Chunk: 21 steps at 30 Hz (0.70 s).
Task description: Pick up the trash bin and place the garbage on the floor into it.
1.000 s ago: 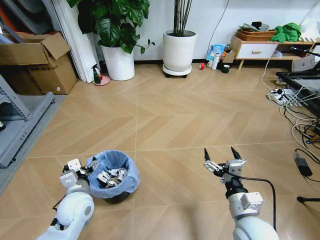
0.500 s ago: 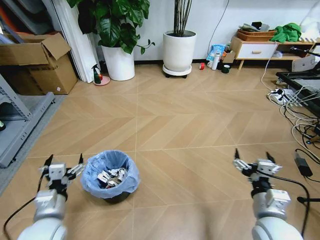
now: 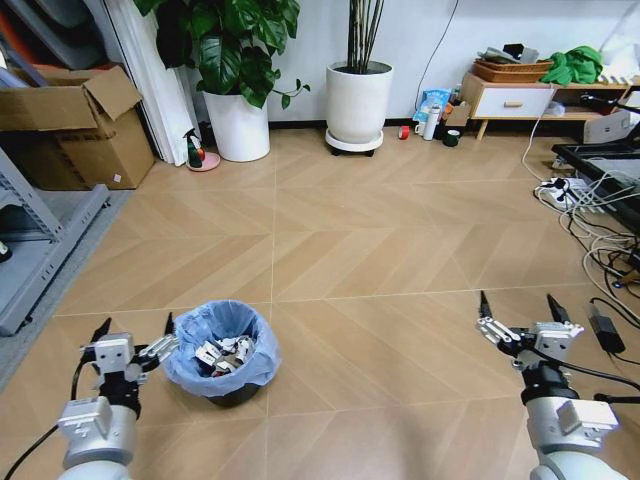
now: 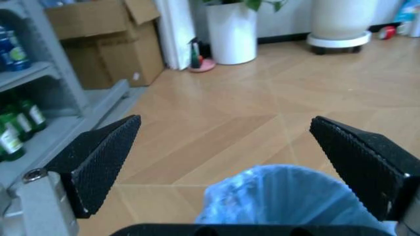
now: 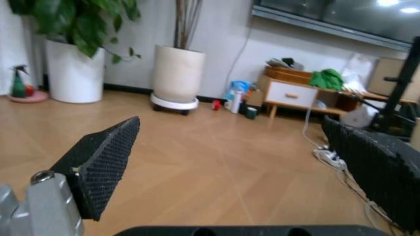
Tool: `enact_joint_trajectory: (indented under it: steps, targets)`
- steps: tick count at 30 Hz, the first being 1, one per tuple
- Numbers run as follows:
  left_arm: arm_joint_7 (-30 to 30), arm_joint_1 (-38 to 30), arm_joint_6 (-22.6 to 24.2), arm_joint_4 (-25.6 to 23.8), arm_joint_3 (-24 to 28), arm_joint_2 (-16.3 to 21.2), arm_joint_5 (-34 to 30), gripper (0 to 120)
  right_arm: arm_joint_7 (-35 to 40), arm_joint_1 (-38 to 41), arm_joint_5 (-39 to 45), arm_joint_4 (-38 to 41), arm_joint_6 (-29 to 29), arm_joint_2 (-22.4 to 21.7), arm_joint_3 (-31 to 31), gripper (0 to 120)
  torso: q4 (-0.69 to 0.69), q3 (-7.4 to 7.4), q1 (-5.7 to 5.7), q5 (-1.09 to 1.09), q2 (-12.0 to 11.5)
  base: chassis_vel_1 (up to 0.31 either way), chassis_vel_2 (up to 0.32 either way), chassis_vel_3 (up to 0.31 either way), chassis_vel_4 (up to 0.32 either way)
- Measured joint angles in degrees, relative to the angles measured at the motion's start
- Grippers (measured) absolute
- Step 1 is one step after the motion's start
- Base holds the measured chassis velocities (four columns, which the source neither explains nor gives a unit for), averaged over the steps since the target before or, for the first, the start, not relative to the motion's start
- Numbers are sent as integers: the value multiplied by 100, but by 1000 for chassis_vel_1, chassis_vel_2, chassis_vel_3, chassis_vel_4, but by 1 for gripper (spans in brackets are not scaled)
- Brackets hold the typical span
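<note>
Nearby, left gripper (image 3: 134, 339) gapes beside the trash bin (image 3: 220, 351) holding garbage (image 3: 224, 354).

Left gripper (image 3: 134, 335): jaws spread wide, bare floor (image 3: 340, 250) ahead and to its outer side; the trash bin (image 3: 220, 350) stands just beside its inner finger, blocking passage that way. Right gripper (image 3: 523, 312): jaws spread wide, open planks ahead and inward; cables (image 3: 600, 270) and a black adapter (image 3: 606, 328) crowd its outer side.

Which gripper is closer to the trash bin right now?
Left. The left gripper hovers open just beside the trash bin; the right gripper is open, far across the floor.
</note>
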Motion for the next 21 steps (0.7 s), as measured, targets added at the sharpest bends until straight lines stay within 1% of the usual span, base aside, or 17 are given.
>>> enact_joint_trajectory:
  steps: [2,4,10,13,21]
  targets:
    - [310,-1,-117,-18,-26,64,22,100,42,-41,60,176,-140,-31,-173,100,1,0,0,0,0,0,0,0,0]
    - [487,5,-171,-51,-56,79,59,100,96,-70,56,262,-207,-37,-281,100,1,0,0,-1,0,0,0,0,0]
    - [476,57,-172,-134,-93,28,171,100,223,-56,40,324,-312,-44,-269,100,0,0,0,0,0,0,0,0,0]
    - [390,166,-174,-194,-118,-69,266,100,330,-10,54,404,-383,-106,-190,100,2,0,0,0,0,0,0,0,0]
    - [369,172,-177,-196,-114,-79,272,100,378,2,38,411,-419,-112,-206,100,1,0,0,0,0,0,0,0,0]
